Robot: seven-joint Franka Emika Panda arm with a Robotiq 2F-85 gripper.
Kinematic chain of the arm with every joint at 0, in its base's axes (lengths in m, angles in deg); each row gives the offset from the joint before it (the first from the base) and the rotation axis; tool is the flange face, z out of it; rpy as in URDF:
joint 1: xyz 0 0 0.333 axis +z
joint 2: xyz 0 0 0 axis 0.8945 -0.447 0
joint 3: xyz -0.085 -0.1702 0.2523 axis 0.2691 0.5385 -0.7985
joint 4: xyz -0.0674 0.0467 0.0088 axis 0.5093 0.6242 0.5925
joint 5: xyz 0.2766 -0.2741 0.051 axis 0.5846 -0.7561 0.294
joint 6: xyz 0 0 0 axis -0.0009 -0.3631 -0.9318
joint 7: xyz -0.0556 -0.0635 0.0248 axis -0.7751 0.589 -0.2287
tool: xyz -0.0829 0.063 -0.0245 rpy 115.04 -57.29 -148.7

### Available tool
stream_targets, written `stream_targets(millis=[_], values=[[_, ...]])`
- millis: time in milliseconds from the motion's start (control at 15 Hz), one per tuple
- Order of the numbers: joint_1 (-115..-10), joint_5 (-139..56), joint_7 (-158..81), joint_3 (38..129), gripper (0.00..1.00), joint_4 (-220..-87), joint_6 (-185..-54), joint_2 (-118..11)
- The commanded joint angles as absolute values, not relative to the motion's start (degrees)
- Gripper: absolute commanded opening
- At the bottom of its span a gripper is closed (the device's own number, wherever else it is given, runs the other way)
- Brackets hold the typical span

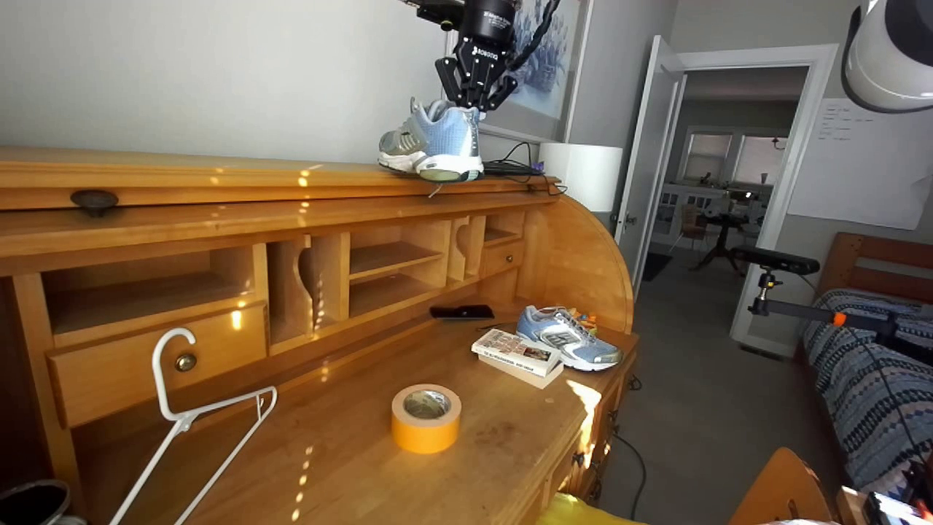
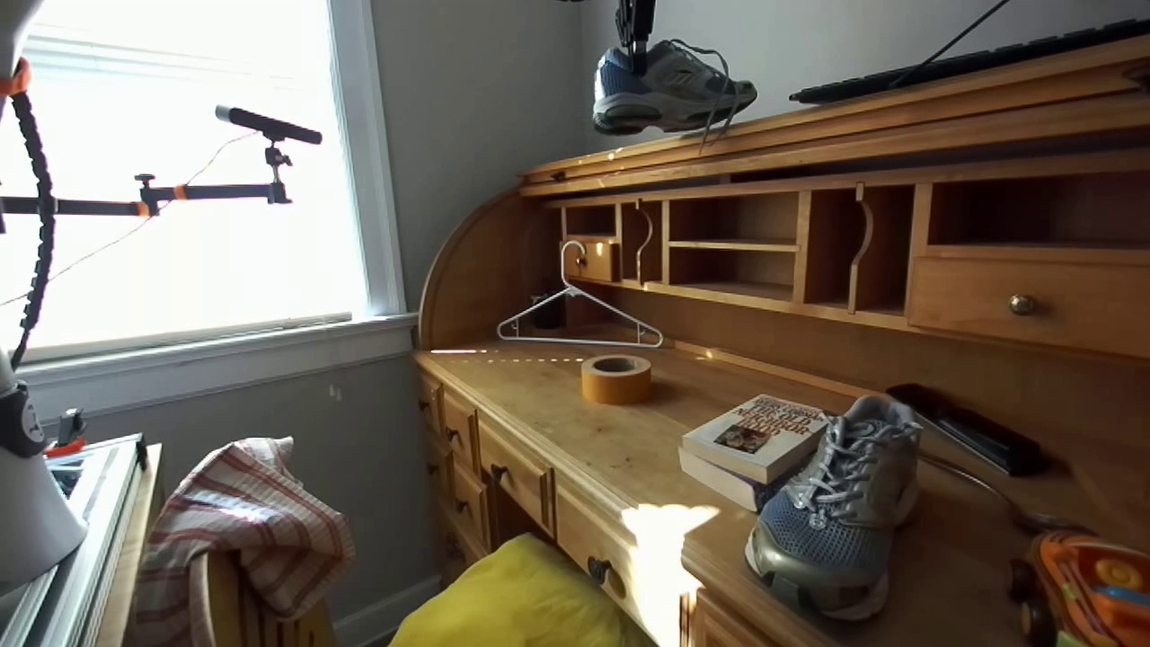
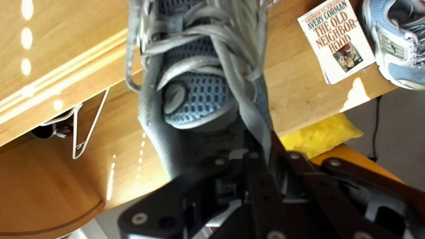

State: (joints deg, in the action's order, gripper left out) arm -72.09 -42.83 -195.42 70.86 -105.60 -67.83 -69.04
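A light blue and grey running shoe (image 1: pixel 448 142) hangs in the air, level with the desk's upper ledge, sole down. My gripper (image 1: pixel 477 108) is shut on its side wall near the heel. In the wrist view the gripper (image 3: pixel 265 144) has one finger inside the shoe's opening and one outside; the tips are partly hidden. Loose laces dangle from the held shoe (image 2: pixel 665 94) in an exterior view. The matching shoe (image 2: pixel 827 530) rests on the desktop, touching or very close to two stacked books (image 2: pixel 755 440). An orange tape roll (image 1: pixel 426 435) lies flat farther along the desk.
The wooden roll-top desk has open cubbies and a small drawer (image 2: pixel 970 296). A white hanger (image 2: pixel 579 341) leans upright at its far end. A black keyboard-like object (image 2: pixel 970 61) lies on top. A toy vehicle (image 2: pixel 1092 584) and a black object (image 1: pixel 463 312) share the desktop.
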Motion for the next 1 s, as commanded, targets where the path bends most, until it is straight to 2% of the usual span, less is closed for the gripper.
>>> stream_targets(millis=[0,933], values=[[-73.07,-41.68,-199.96,70.23,0.02,-99.47,-64.68,-72.48],[-72.86,-42.31,-200.53,70.1,0.02,-93.14,-64.89,-76.92]])
